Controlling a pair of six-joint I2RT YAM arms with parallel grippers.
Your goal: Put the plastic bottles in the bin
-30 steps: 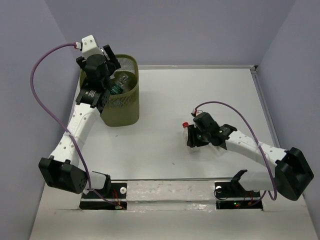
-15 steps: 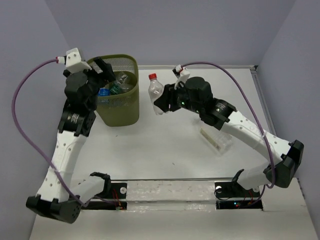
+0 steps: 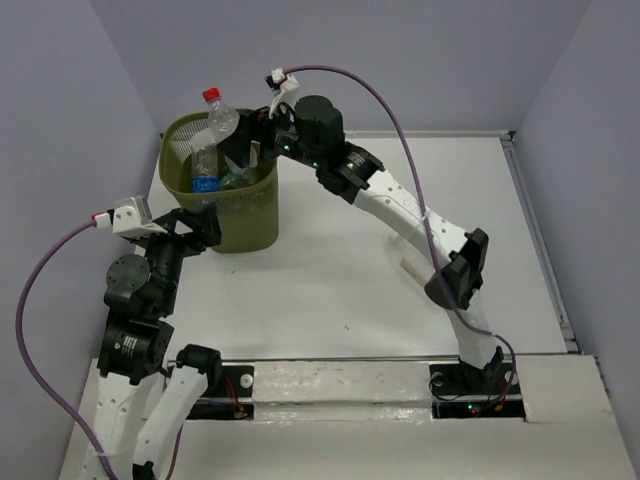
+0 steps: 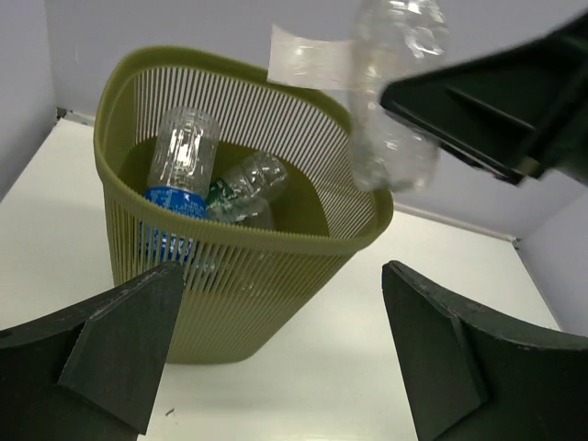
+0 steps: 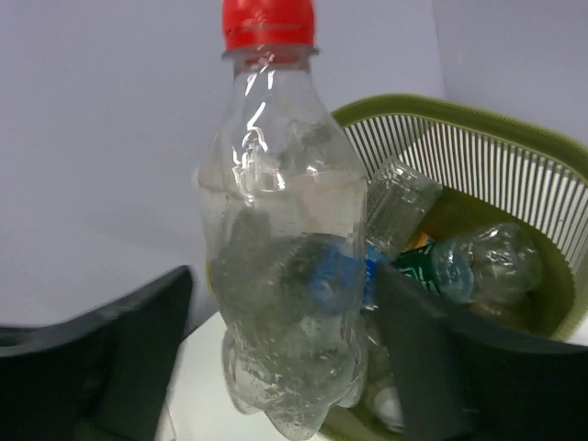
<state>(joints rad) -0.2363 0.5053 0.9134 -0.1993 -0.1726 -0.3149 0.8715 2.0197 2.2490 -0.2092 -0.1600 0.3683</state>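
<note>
White table [image 3: 330, 290] between plain lilac walls [image 3: 420, 60]

The bottle [image 5: 280, 276] is clear with a red cap [image 5: 268, 20], the bin [image 4: 276, 276] olive-green with fine vertical slats, and the bottles inside it carry a blue label [image 4: 170, 204] and a dark-green label [image 5: 421, 266].

SITE: robot lab cell | SHOWN BY: left arm [image 3: 135, 300] and right arm [image 3: 400, 215] bolted to white table [image 3: 330, 290] | plain lavender walls [image 3: 400, 60] beyond and beside them
</note>
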